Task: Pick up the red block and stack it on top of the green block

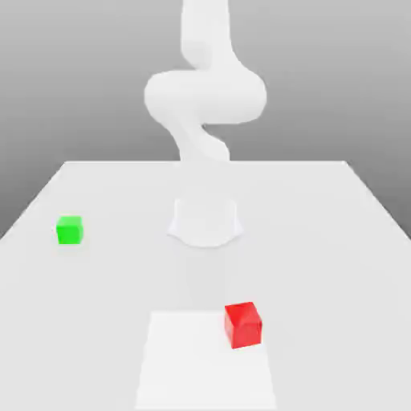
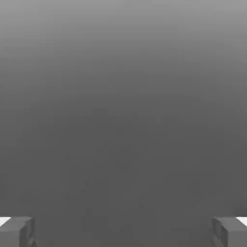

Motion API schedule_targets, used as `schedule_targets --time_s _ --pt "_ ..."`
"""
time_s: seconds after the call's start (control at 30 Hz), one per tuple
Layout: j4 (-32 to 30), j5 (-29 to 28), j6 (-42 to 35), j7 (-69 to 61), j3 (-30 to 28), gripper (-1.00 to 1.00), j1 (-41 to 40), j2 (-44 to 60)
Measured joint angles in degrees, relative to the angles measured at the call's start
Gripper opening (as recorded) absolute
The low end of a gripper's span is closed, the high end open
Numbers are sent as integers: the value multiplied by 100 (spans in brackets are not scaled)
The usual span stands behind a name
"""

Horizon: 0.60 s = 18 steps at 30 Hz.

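The arm [image 1: 205, 96] runs off the exterior view's top edge, and both fingertips [image 2: 17, 231] are cut off.

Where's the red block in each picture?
Exterior view: the red block sits on the white table, near the front, toward the exterior view's right, far from the green block.
Hand view: open jaws, plain grey between them.
Shared landmark: the grey backdrop, probably the same grey in both.
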Motion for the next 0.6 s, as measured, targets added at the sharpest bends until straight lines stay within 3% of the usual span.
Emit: schedule_targets --time_s 0.6 --pt "-2630 32 2536 -430 380 0 479 3864"
